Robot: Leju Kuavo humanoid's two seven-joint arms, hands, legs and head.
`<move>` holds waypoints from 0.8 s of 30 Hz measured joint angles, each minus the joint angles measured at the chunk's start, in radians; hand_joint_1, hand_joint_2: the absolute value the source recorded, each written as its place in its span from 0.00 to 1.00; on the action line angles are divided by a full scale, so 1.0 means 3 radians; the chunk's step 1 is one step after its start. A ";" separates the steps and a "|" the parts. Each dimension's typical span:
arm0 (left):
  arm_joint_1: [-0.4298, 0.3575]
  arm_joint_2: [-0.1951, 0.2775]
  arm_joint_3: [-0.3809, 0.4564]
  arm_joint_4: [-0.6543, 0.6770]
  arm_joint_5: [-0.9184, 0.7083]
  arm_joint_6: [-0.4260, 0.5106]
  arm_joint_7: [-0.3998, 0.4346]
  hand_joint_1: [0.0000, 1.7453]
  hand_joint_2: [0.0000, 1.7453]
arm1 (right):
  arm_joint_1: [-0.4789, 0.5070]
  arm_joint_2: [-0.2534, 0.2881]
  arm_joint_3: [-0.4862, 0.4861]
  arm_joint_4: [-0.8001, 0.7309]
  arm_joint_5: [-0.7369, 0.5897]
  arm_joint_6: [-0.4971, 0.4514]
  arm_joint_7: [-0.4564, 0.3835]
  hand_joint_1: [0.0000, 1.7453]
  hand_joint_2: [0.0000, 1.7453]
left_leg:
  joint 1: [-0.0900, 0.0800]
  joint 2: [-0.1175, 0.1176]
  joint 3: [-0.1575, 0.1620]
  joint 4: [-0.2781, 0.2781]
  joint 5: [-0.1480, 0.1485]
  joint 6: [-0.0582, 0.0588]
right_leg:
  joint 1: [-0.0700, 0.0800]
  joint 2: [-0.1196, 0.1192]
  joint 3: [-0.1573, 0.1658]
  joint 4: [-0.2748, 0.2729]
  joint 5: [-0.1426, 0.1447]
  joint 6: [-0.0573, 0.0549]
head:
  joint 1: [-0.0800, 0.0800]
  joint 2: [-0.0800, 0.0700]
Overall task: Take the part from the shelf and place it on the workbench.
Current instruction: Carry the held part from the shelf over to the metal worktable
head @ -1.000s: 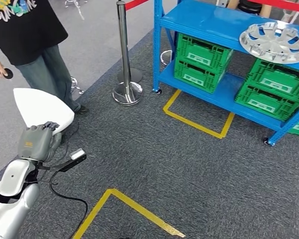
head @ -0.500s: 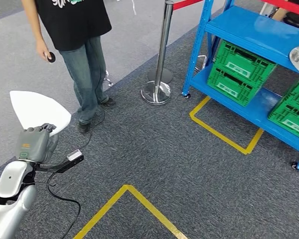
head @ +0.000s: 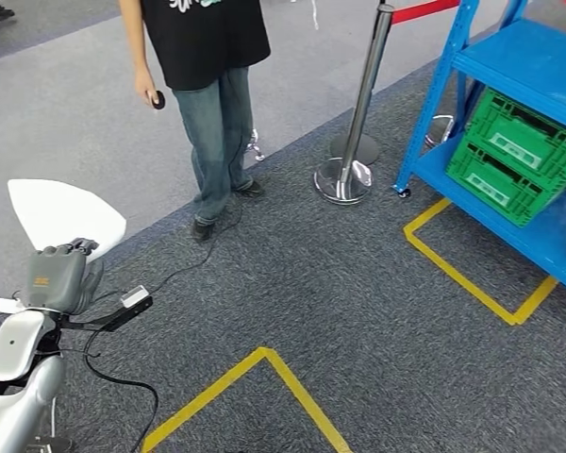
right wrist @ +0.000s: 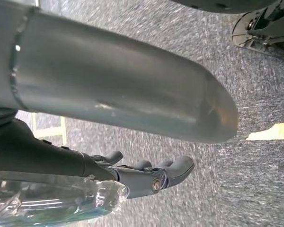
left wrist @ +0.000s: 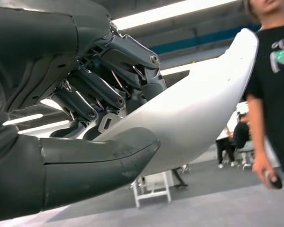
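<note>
Grey carpet (head: 351, 311) is spreading across the floor, with yellow tape lines (head: 266, 363) marking out boxes on it and a paler grey floor strip lying beyond. At the right of the head view a blue shelf (head: 522, 66) is standing on small wheels, carrying green crates (head: 515, 156) on its lower level. Just beside the shelf's near corner a chrome stanchion post (head: 358, 113) is rising from its round base with a red belt running off its top.

At the lower left the left robot hand (head: 59, 278) is grasping the white part (head: 59, 215), a smooth curved shell; in the left wrist view the thumb (left wrist: 97, 161) is pressing under the part (left wrist: 198, 109) while the darker fingers (left wrist: 108, 90) are closing over its upper side. A black cable (head: 116, 373) is trailing over the carpet near that arm.

A person (head: 208, 85) in a black shirt and jeans is standing at the carpet's edge, holding a small dark object (head: 158, 99) in one hand.

In the right wrist view the right robot hand (right wrist: 147, 175) is hanging above the carpet, holding a clear plastic bottle.
</note>
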State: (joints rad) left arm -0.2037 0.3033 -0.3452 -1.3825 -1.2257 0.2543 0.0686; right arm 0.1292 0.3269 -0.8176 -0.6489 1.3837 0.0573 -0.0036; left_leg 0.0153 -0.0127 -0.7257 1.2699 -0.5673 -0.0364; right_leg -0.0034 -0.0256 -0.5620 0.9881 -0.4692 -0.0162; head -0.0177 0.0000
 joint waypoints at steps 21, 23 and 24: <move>0.0060 -0.0012 0.0128 -0.0079 -0.0003 -0.0011 0.0017 1.00 1.00 | 0.0023 -0.0002 0.0164 0.0000 0.0065 0.0000 0.0043 0.00 0.00 | -0.0018 -0.0278 0.0430 -0.0847 0.0401 0.0161 | -0.0010 0.0306 -0.0063 0.0150 -0.0046 0.0098 | 0.0038 0.0000; 0.0078 -0.0010 0.0155 -0.0088 -0.0002 -0.0012 0.0017 1.00 1.00 | 0.0022 -0.0003 0.0187 0.0001 0.0072 -0.0008 0.0055 0.00 0.00 | -0.0005 -0.0347 0.0405 -0.0851 0.0418 0.0113 | -0.0009 0.0310 -0.0020 0.0078 -0.0048 0.0090 | 0.0038 0.0000; 0.0093 -0.0005 0.0171 -0.0093 -0.0002 -0.0012 0.0017 1.00 1.00 | 0.0020 -0.0002 0.0202 0.0001 0.0075 -0.0010 0.0061 0.00 0.00 | 0.0003 -0.0352 0.0397 -0.0853 0.0421 0.0091 | -0.0009 0.0278 -0.0018 0.0068 -0.0039 0.0078 | 0.0038 0.0000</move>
State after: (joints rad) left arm -0.1758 0.3018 -0.2938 -1.4102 -1.2263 0.2506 0.0736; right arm 0.1353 0.3263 -0.7571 -0.6485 1.4062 0.0543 0.0146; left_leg 0.0162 -0.1183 -0.6065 1.0141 -0.4411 -0.0091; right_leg -0.0062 0.0576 -0.5673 1.0086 -0.4810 0.0073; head -0.0064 0.0000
